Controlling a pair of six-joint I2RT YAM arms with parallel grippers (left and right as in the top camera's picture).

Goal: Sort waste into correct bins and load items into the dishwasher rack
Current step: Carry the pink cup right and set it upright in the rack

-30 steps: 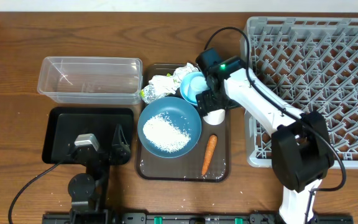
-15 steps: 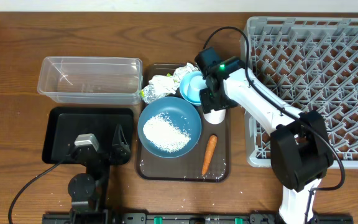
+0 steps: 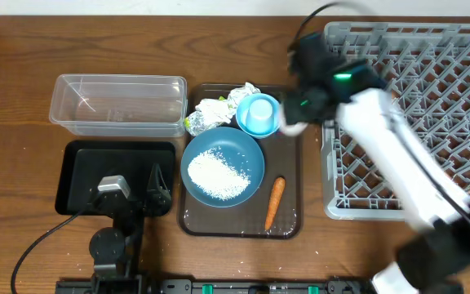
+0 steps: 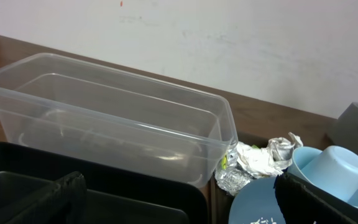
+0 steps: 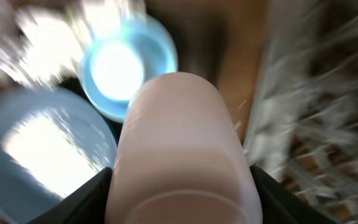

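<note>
My right gripper [image 3: 294,124] [image 5: 182,199] is shut on the pinkish-white cup [image 5: 179,137] and holds it above the gap between the brown tray and the dishwasher rack [image 3: 414,114]; the arm is blurred. The pale-blue cup [image 3: 259,114] [image 4: 340,171] rests mouth-down at the back of the tray beside the crumpled wrappers [image 3: 215,113] [image 4: 260,158]. The dark-blue bowl [image 3: 223,167] holds the rice, and the carrot [image 3: 274,202] lies to its right. My left gripper [image 3: 133,184] [image 4: 185,211] stands open and empty over the black bin [image 3: 80,175].
The clear tub [image 3: 118,104] [image 4: 104,124] stands empty behind the black bin. The brown tray [image 3: 239,227] sits between the bins and the rack. The rack fills the right side, its near wall close to the tray's right edge.
The right gripper shut on the pinkish-white cup, lifted it off the tray and is swinging right toward the rack. The left arm has not moved.
</note>
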